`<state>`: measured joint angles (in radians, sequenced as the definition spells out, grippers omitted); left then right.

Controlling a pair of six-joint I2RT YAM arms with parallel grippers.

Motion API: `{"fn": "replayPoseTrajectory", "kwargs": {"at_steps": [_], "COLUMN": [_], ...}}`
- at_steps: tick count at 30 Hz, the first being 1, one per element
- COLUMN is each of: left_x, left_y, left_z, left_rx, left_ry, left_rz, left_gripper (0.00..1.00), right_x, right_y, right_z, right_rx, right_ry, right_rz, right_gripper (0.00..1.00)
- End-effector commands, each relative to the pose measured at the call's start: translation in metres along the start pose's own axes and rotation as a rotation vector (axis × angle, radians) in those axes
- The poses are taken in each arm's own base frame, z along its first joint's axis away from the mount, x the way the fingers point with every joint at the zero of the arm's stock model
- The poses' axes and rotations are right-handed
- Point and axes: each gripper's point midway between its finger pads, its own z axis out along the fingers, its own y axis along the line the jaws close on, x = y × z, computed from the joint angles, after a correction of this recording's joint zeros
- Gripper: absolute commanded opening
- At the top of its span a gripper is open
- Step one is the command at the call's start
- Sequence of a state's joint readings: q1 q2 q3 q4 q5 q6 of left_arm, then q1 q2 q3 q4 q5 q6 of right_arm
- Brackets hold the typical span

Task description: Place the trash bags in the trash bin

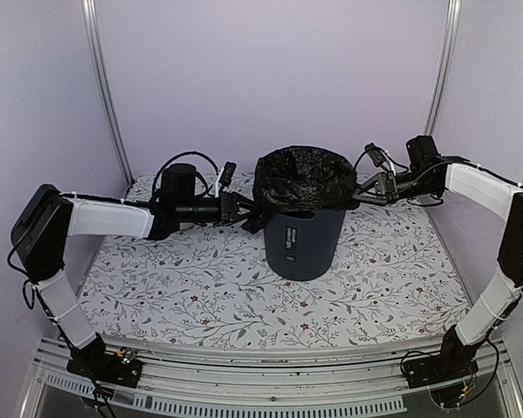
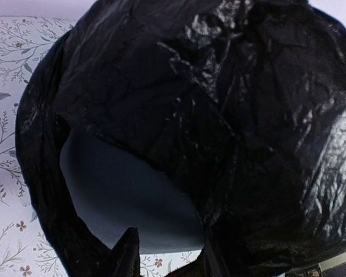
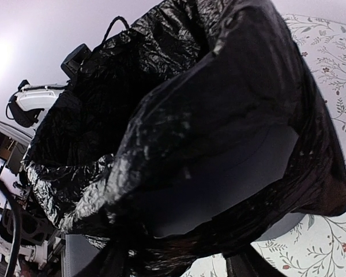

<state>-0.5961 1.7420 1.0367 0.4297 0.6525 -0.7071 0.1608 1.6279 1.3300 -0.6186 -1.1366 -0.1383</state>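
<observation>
A: What is seen as the largest thing?

B: A table (image 1: 200, 296) covered in a floral print is seen. The left arm (image 1: 105, 218) and the right arm (image 1: 479, 187) are bolted at its near edge, and both are stretched inward from their own sides.

A: What is stood between them?

B: The bin (image 1: 322, 239) is set upright near the middle of the table. A black label with white lettering (image 1: 296, 248) is shown on its near wall.

A: Where is the bag found?

B: The bag (image 1: 303, 178) is lodged in the mouth of the bin. Its body is sunk inside, and its edge is turned out over the rim and hung down the upper wall on every side that shows. On the left a flap is drawn lower and outward. From the left wrist the bag (image 2: 236, 115) is seen draped over the grey bin (image 2: 127, 196), and from the right wrist the bag (image 3: 161, 104) is likewise spread above the bin (image 3: 230, 184).

A: How are the grippers placed?

B: The left gripper (image 1: 244, 212) is held level against the drawn-out flap. The right gripper (image 1: 362, 198) is held at the bag's right edge, up by the rim.

A: Are the jaws apart or clamped?

B: They are apart on both grippers, and the dark fingers are seen against the black plastic in both wrist views.
</observation>
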Motion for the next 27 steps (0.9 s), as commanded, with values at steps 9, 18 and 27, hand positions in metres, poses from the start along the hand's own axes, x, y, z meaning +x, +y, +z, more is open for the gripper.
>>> {"fn": "replayPoseTrajectory", "kwargs": {"at_steps": [9, 18, 27], "left_x": [0.042, 0.065, 0.051], "left_y": [0.025, 0.054, 0.041], "left_z": [0.015, 0.019, -0.016], "left_rx": [-0.019, -0.064, -0.081], "left_ry": [0.038, 0.06, 0.031], "left_rz": [-0.023, -0.054, 0.016], "left_gripper": [0.36, 0.33, 0.38], "right_x": [0.04, 0.061, 0.05], "right_y": [-0.037, -0.07, -0.044], "right_z": [0.024, 0.03, 0.004], "right_rx": [0.057, 0.156, 0.178], "right_ry": [0.067, 0.111, 0.062], "right_rz": [0.028, 0.066, -0.015], "right_gripper": [0.11, 0.09, 0.49]}}
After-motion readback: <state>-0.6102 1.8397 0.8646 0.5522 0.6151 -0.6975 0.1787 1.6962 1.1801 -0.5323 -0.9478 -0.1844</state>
